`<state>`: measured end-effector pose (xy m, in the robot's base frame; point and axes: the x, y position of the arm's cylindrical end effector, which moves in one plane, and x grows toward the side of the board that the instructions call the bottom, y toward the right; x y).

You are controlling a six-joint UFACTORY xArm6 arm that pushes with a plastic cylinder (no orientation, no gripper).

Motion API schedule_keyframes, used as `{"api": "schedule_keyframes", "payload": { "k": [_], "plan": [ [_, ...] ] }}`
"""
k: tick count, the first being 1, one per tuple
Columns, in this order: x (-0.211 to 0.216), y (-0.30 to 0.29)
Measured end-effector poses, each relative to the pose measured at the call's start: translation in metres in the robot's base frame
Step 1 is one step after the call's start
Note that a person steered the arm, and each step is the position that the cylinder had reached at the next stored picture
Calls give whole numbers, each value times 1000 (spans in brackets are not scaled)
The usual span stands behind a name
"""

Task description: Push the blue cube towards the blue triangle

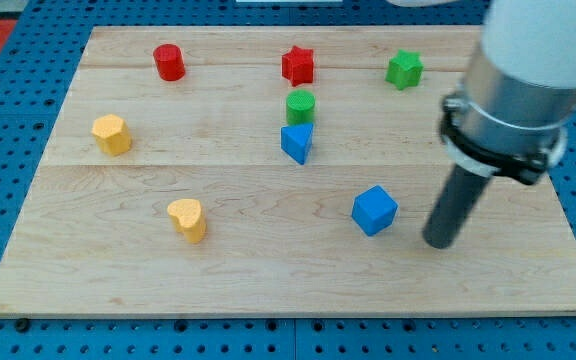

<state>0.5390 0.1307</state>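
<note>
My tip (438, 243) sits just right of the blue cube (374, 210) — small gap, not touching. Blue triangle (297, 142) up-left, touching the green cylinder (301, 105). Tool: bare rod (nothing grasped) on counter (268, 270).

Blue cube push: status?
My tip down on the board, just to the view's right of the blue cube, small gap. Blue triangle up and left of the cube, green cylinder right behind it. Path between them clear.
</note>
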Motion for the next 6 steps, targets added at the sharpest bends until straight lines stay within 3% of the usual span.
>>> {"api": "schedule_keyframes", "payload": {
  "k": [2, 4, 5, 6],
  "plan": [
    [-45, -75],
    [-42, -100],
    [-16, -144],
    [-50, -173]
  ]
}}
